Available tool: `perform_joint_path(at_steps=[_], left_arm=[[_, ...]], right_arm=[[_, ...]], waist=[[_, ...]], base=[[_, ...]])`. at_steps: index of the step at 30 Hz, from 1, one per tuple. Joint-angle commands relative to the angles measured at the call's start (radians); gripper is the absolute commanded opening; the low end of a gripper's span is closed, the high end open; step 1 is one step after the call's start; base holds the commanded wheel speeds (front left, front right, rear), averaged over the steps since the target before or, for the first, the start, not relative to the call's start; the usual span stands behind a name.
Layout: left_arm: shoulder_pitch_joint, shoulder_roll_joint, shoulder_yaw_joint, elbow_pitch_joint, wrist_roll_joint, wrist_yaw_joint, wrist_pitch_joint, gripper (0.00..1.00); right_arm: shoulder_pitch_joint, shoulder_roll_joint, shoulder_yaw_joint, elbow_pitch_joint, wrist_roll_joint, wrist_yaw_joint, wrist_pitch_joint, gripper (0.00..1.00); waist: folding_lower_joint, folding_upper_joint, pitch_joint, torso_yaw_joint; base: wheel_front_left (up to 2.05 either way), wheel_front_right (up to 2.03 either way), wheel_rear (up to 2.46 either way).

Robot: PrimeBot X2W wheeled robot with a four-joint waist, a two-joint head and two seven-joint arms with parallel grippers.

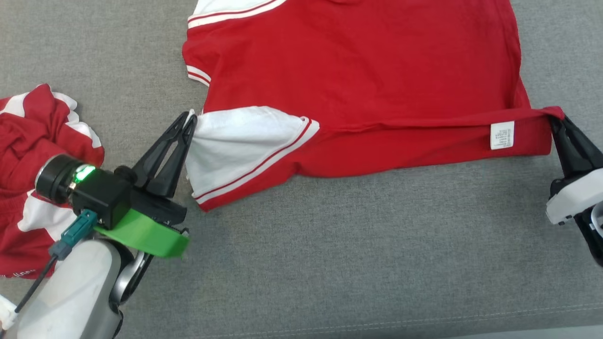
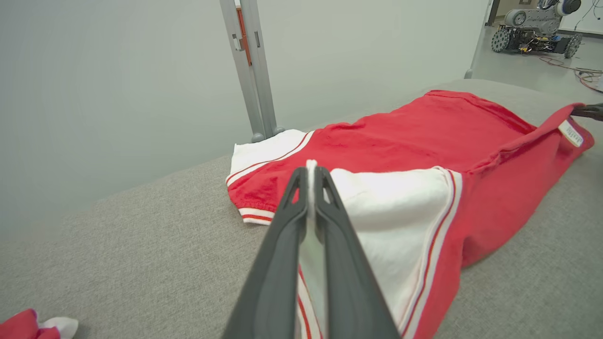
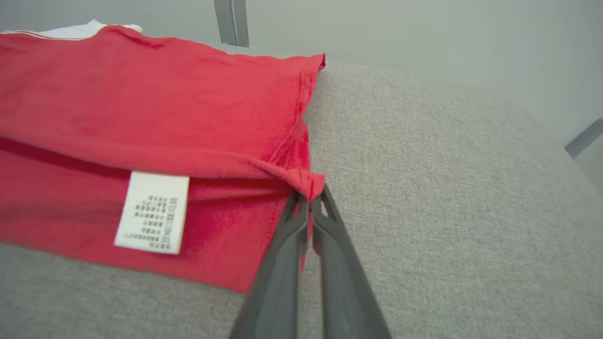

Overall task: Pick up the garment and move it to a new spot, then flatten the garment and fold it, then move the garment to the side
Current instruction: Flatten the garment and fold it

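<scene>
A red garment (image 1: 358,70) with white, red-striped sleeves lies spread on the grey cushion, its near edge lifted and partly turned over. My left gripper (image 1: 190,120) is shut on the white sleeve (image 1: 240,141) at the garment's left corner; the left wrist view shows white cloth pinched between the fingers (image 2: 311,179). My right gripper (image 1: 555,117) is shut on the red hem corner at the right, seen clamped in the right wrist view (image 3: 311,195). A white care label (image 1: 502,135) hangs on the turned-over edge (image 3: 153,212).
A second crumpled red and white garment (image 1: 37,155) lies at the left edge, beside my left arm. The grey cushion (image 1: 353,254) stretches bare toward me. A metal post (image 2: 249,70) and pale wall stand behind; another wheeled robot (image 2: 532,26) sits on the far floor.
</scene>
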Motion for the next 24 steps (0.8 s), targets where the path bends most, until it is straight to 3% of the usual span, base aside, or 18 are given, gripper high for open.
perform_joint_path(at_steps=[1, 4, 5, 6, 7, 8, 16, 24], left_arm=[[-0.035, 0.0, -0.003, 0.014, 0.018, -0.006, -0.007, 0.0], [-0.082, 0.001, -0.007, 0.049, 0.028, -0.009, -0.013, 0.0], [-0.094, -0.001, -0.011, 0.06, 0.03, -0.011, -0.013, 0.0], [-0.104, -0.003, -0.013, 0.07, 0.03, -0.013, -0.015, 0.0], [-0.117, -0.004, -0.013, 0.082, 0.036, -0.012, -0.016, 0.47], [-0.124, -0.007, -0.013, 0.089, 0.037, -0.009, -0.017, 1.0], [-0.042, -0.046, 0.025, 0.091, 0.024, 0.053, -0.049, 1.0], [0.17, -0.136, 0.054, 0.149, -0.15, 0.076, -0.022, 1.0]], right_arm=[[-0.025, -0.007, 0.006, 0.005, 0.006, -0.002, 0.008, 0.0], [-0.07, -0.008, 0.02, 0.012, 0.007, -0.002, 0.018, 0.0], [-0.083, -0.008, 0.02, 0.017, 0.006, -0.002, 0.017, 0.12], [-0.091, -0.006, 0.02, 0.023, 0.005, -0.002, 0.014, 0.5], [-0.102, -0.003, 0.019, 0.029, 0.002, -0.002, 0.009, 1.0], [-0.11, 0.001, 0.014, 0.033, -0.001, -0.002, 0.001, 1.0], [-0.074, 0.042, -0.03, 0.021, -0.027, -0.002, -0.068, 1.0], [0.052, 0.112, -0.098, -0.054, -0.046, -0.002, -0.074, 1.0]], waist=[[0.0001, -0.0001, 0.022, 0.011], [0.0001, -0.0001, 0.035, 0.011], [0.0001, -0.0001, 0.039, 0.011], [0.0001, -0.0001, 0.042, 0.012], [0.0001, -0.0001, 0.044, 0.012], [0.0001, -0.0001, 0.046, 0.012], [0.0001, -0.0001, 0.013, 0.0], [0.0001, -0.0001, -0.043, -0.017]], base=[[0.0, 0.0, 0.0], [0.0, 0.0, 0.0], [0.0, 0.0, 0.0], [0.0, 0.0, 0.0], [0.0, 0.0, 0.0], [0.0, 0.0, 0.0], [0.0, 0.0, 0.0], [0.0, 0.0, 0.0]])
